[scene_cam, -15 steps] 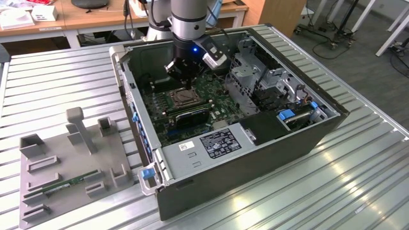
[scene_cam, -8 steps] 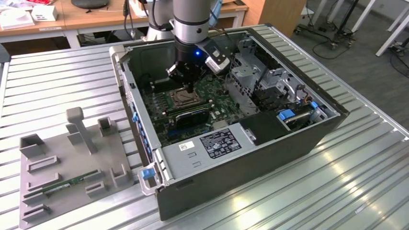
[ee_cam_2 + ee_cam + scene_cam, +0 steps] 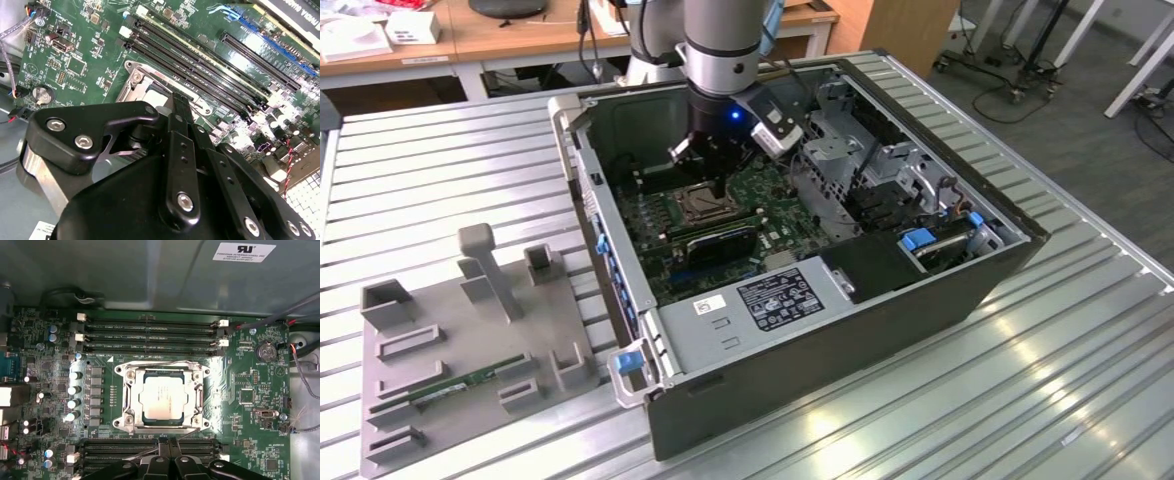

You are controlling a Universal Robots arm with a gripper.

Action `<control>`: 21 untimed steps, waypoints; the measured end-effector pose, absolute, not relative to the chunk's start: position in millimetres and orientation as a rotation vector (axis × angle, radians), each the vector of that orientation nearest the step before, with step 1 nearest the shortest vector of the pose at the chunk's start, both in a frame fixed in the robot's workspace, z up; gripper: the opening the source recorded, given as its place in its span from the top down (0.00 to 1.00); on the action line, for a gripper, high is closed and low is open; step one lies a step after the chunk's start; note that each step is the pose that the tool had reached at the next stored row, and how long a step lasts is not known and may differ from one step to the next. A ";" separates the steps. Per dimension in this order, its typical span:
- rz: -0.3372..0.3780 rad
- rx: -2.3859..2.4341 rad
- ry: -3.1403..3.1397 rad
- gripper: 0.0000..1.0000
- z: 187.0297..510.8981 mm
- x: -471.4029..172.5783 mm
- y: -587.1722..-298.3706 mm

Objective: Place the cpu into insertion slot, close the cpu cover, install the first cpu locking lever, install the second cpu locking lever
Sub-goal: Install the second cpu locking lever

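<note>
First wrist view: the cpu [image 3: 165, 399] sits seated in the socket with the cpu cover [image 3: 161, 371] folded down around it on the motherboard [image 3: 250, 390]. The gripper [image 3: 169, 442] hovers just beside the socket edge, fingers pressed together, gripping nothing. The wire locking lever [image 3: 150, 450] is judged thin, springy and slippery; engage near its free end.

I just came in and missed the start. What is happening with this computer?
A robot arm is working inside an open computer case on the motherboard. The cpu already sits in the socket, and the cpu cover lies closed around it. The gripper is at the socket's edge, fingers together, by a thin locking lever.
</note>
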State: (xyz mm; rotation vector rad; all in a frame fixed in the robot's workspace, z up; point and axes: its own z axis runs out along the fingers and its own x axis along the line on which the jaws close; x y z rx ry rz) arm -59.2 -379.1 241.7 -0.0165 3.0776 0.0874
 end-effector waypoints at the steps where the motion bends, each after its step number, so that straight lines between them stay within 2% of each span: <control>1: 0.087 -0.017 3.078 0.89 241.7 -59.5 -379.2; 21: 0.087 -0.016 3.077 0.89 241.6 -67.7 -379.6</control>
